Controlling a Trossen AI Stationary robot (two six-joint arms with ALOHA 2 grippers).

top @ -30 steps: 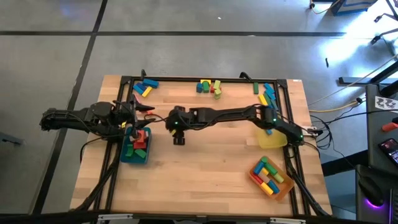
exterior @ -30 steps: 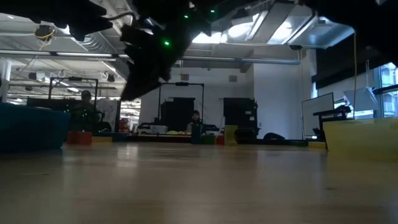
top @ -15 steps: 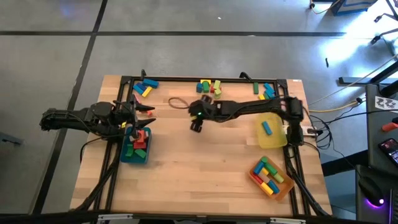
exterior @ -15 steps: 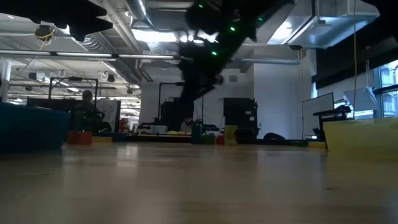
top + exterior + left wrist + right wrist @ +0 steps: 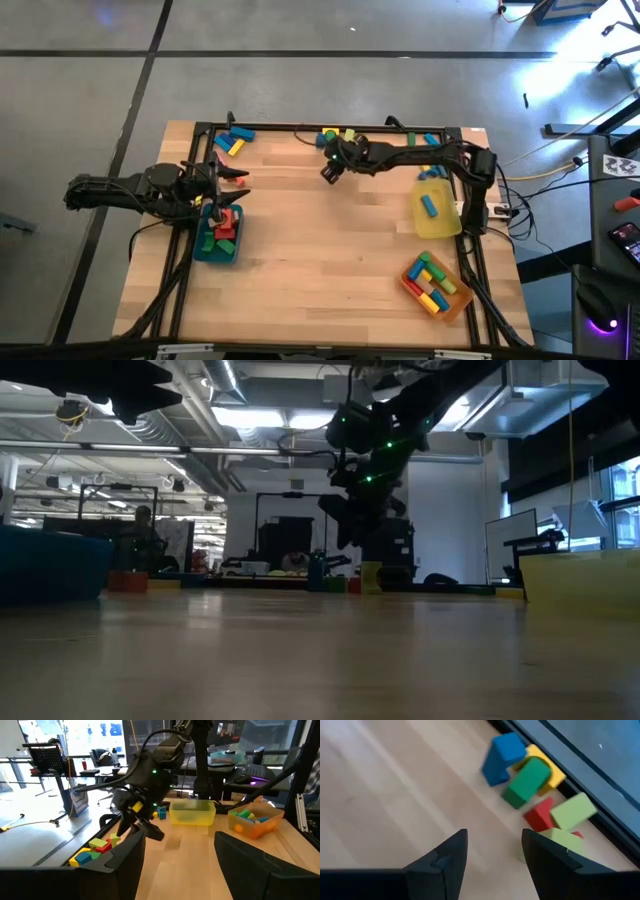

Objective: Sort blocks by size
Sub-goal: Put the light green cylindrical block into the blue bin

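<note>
Orange tray sits nearest us at the table's right front corner, full of mixed blocks. Next back we see a yellow tray by the right edge with one blue block in it. On the left side, a teal tray holds red and green blocks, and the left gripper waits just above its far end, fingers spread wide with nothing between them. Farther back, the right arm reaches across to the far edge; the right gripper hangs over the wood just short of a cluster of loose blocks: blue, green, yellow, red and light green ones lying against the table's rear rail. We see its fingers parted, a plain gap between them, holding nothing. More blocks lie at the far left corner and another group at the far right corner.
</note>
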